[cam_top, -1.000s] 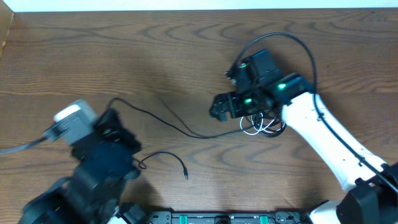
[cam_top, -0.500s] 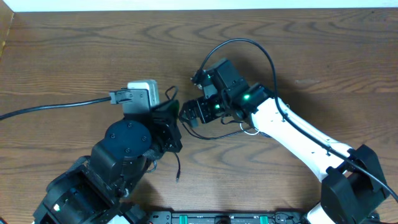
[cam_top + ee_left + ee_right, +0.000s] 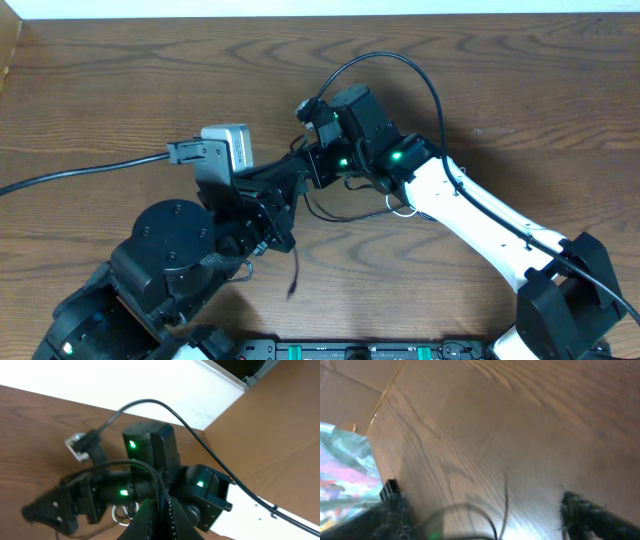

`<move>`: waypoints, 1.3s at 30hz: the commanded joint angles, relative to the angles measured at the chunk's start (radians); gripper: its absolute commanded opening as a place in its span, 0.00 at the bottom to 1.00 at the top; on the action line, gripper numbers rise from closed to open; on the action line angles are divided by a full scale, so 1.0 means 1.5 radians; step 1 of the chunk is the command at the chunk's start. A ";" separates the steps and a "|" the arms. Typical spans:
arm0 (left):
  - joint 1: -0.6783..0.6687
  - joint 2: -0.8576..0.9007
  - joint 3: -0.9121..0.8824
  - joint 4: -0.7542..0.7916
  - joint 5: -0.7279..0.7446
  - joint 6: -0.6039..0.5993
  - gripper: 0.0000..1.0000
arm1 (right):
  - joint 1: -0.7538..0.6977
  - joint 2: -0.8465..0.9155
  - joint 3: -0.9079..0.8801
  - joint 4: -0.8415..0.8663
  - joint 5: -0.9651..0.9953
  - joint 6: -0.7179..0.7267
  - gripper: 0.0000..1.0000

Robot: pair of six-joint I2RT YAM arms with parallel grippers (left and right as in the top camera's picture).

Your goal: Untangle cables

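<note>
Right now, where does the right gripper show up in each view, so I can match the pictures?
Overhead: the right gripper sits just above centre, jaws pointing left.
Left wrist: the right gripper is at lower left, with green lights on the body behind it.
Right wrist: the right gripper shows only as blurred jaws near the two bottom corners, standing wide apart.
Shared landmark: the wooden table.

Item count, tabletop:
2 thin black flexible cords [image 3: 293, 276] [image 3: 345, 217], 1 thin white cord [image 3: 400, 208], 2 robot arms [image 3: 165, 245] [image 3: 475, 220], 1 brown wooden table [image 3: 120, 80].
</note>
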 commanded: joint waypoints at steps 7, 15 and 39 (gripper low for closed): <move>0.003 -0.002 0.016 -0.002 0.028 -0.014 0.07 | -0.001 0.000 -0.004 0.020 -0.013 0.011 0.01; 0.003 0.010 0.007 -0.179 -0.239 -0.016 0.07 | -0.044 -0.049 0.002 0.028 -0.012 0.083 0.01; 0.003 0.134 0.005 -0.213 -0.244 -0.015 0.80 | -0.269 -0.420 0.132 0.154 -0.018 0.307 0.01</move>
